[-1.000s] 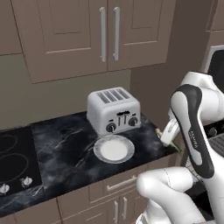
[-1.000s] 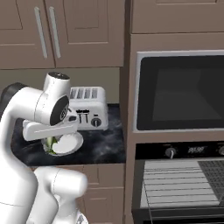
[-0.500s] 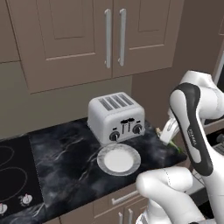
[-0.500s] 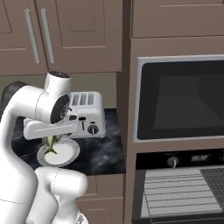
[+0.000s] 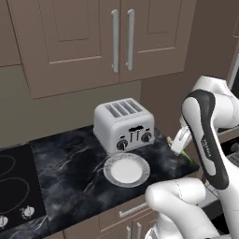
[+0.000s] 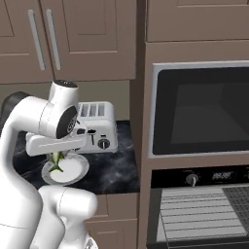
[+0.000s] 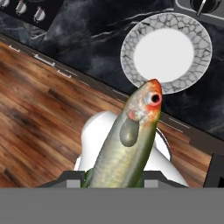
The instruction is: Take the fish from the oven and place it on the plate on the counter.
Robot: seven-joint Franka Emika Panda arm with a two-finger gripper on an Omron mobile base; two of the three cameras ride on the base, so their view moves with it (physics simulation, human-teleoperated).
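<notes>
While the white arm's two-finger gripper (image 6: 57,160) hangs beyond the front edge of the black marble-patterned counter (image 5: 74,182), it is clenched on the slender yellowish-green fish (image 7: 129,144) with a reddish head, which points head-first away from the hand. Seen from the hand camera, the fish head overlaps the near rim of the small round white-grey plate (image 7: 166,54) with a crackle-patterned border, but the body sits over the wooden floor (image 7: 39,118), short of the plate. That plate lies close to the counter's front edge, just in front of the silver four-slot toaster (image 5: 123,125), which stands toward the back. Black stovetop (image 5: 14,186) adjoins the counter's left end. At its right end stands the tall unit with the built-in oven (image 6: 199,204), wire racks visible, under a black-glass appliance (image 6: 202,109)
</notes>
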